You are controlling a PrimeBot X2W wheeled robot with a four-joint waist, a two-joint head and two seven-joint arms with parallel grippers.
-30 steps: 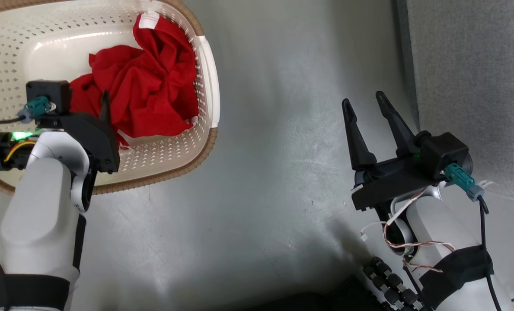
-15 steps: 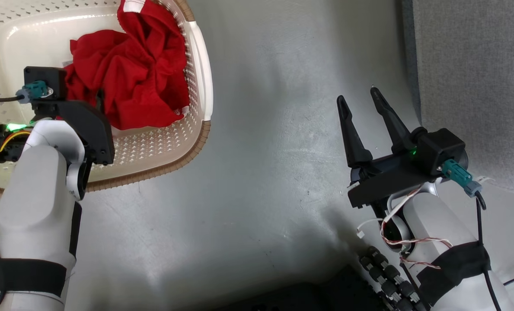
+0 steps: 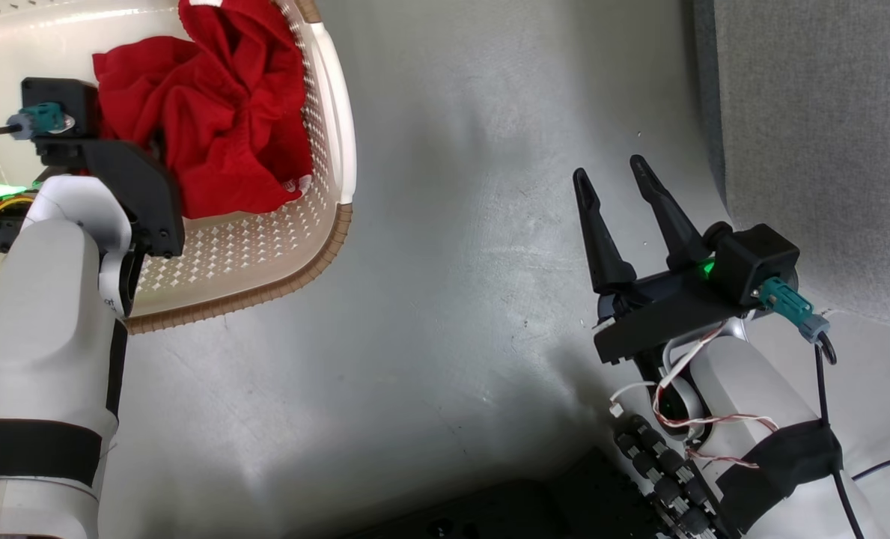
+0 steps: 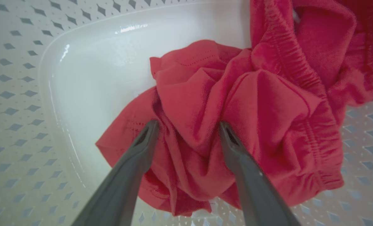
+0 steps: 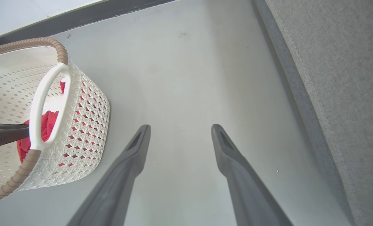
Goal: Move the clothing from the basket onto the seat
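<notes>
Left claw (image 4: 189,125): jaws spread full wide, nothing gripped. The clothing (image 4: 268,103) lies dead ahead of it, a crumpled red heap in the basket (image 3: 265,254). A raised fold sits between my two fingers. Both tips are at the fabric, but I cannot tell whether they touch it.

In the left wrist view most of the heap, with its elastic waistband ridge, runs beyond the right-hand finger. Bare basket floor lies beyond the left-hand one.

Right claw (image 3: 609,168): also wide open and empty, over the floor (image 3: 452,224), well apart from the basket. The seat (image 3: 826,112) is near, on its right.

Judgement: the left arm is the nearer by far. Closing where it stands should trap that fold.
</notes>
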